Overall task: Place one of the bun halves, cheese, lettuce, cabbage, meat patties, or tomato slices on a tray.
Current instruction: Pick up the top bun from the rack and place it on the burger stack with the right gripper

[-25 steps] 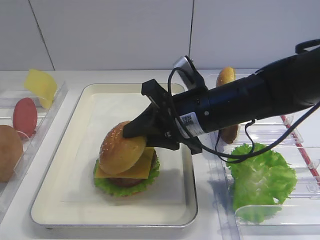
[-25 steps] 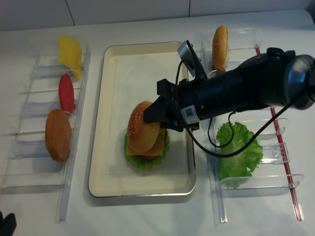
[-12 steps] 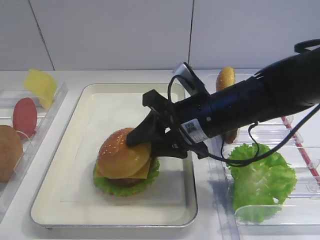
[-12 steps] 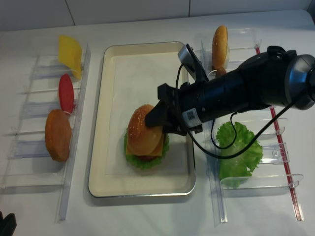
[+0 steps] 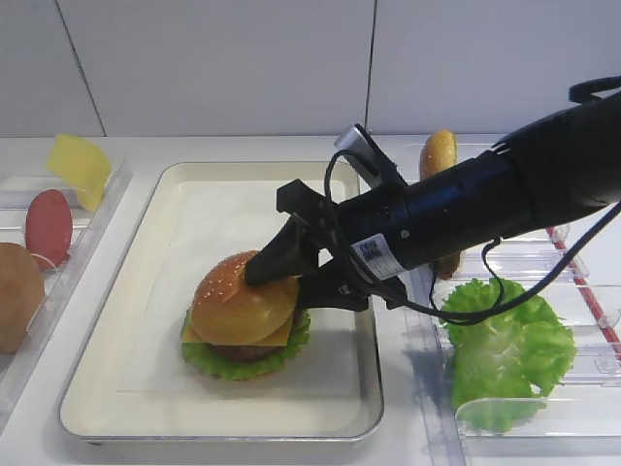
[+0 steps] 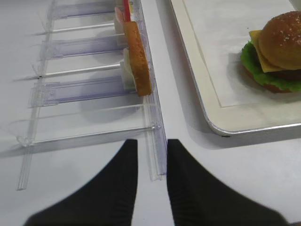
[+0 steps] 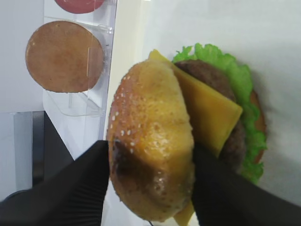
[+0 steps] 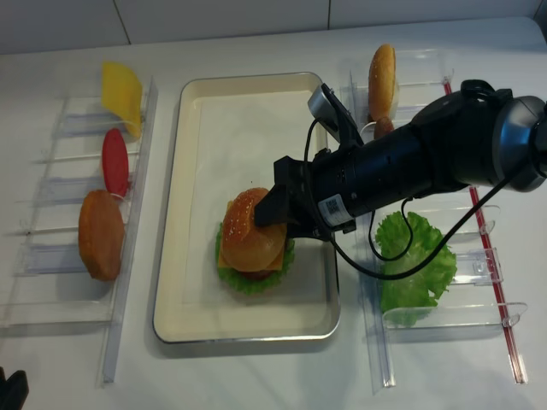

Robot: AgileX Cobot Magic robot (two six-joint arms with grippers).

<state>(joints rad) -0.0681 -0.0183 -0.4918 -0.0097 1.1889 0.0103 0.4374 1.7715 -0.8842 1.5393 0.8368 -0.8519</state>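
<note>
A sesame bun half (image 5: 241,309) lies on a stack of cheese (image 7: 209,110), meat patty (image 7: 204,75) and lettuce (image 7: 240,80) on the cream tray (image 5: 116,388). My right gripper (image 7: 150,145) reaches in from the right, open. Its black fingers (image 7: 89,174) flank the bun's sides, and the stack carries the bun's weight. A tomato slice (image 5: 49,225) stands in the left holder. Cabbage is out of view. My left gripper (image 6: 152,141) hovers over the table left of the tray, its jaws a narrow gap apart with nothing between them.
The left clear holder (image 6: 94,87) also carries a yellow cheese slice (image 5: 80,167) and a tan round disc (image 5: 17,296). The right holder (image 8: 479,316) has a loose lettuce leaf (image 5: 505,349) and an upright bun half (image 5: 439,150). A black cable (image 5: 505,282) loops under my right arm.
The bun half went from tilted in the right gripper to lying flat on the cheese. The right gripper's jaws have spread apart. The left gripper has not moved.
</note>
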